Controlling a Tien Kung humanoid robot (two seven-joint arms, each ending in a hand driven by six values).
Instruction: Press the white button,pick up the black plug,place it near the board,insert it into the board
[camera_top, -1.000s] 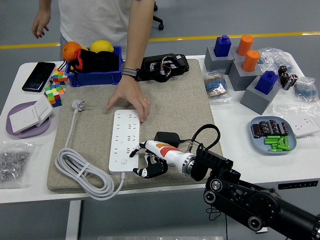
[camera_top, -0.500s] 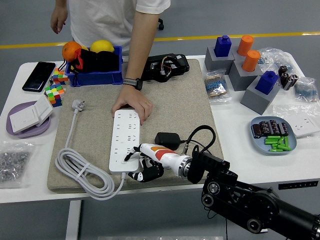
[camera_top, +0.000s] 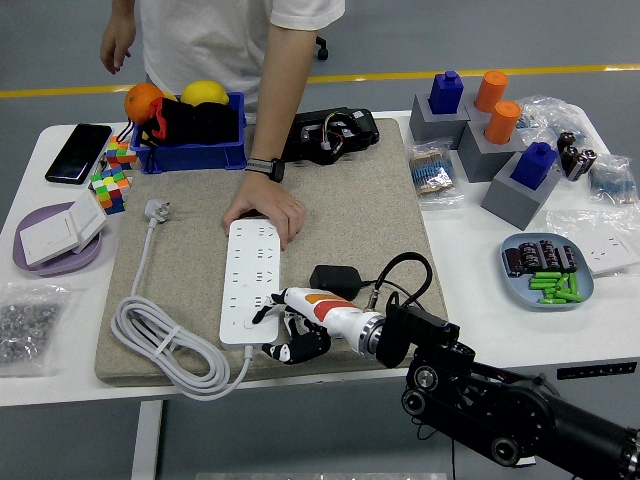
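A white power strip, the board, lies on a grey felt mat, with its white cable coiled at the left. My right hand reaches over the strip's near end; one finger points onto the strip near the white button, the others are curled. It holds nothing. The black plug with its black cable lies on the mat just right of the strip. A person's hand presses on the strip's far end. My left arm is out of view.
A blue bin with fruit and a black device stand at the mat's far edge. Colour cubes, a phone and a purple plate are at the left. Grey blocks and a blue plate are at the right.
The person's hand moved onto the strip's far end and stays there. My right hand was already over the strip's near end and has held almost still since.
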